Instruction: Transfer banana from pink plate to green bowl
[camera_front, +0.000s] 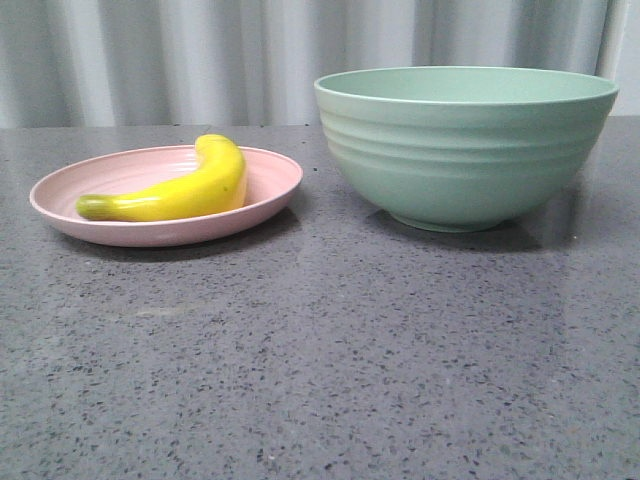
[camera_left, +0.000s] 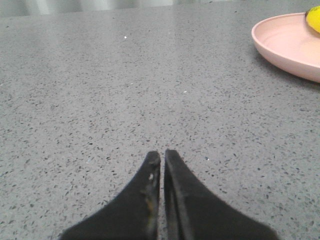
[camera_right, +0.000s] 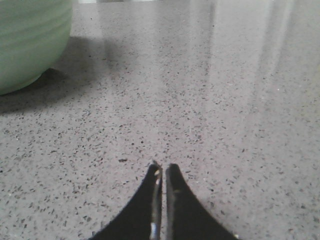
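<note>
The yellow banana (camera_front: 180, 190) with a greenish tip lies on the pink plate (camera_front: 270, 195) at the left of the front view. The green bowl (camera_front: 465, 150) stands to its right, apart from the plate. Neither gripper shows in the front view. My left gripper (camera_left: 162, 152) is shut and empty over bare countertop; the pink plate (camera_left: 285, 45) and an edge of the banana (camera_left: 315, 20) lie ahead and to one side in its view. My right gripper (camera_right: 162, 166) is shut and empty over the countertop; the green bowl (camera_right: 30, 40) shows at the corner of its view.
The grey speckled countertop (camera_front: 320, 360) runs under everything. A pale pleated curtain (camera_front: 200, 60) hangs behind the table's back edge.
</note>
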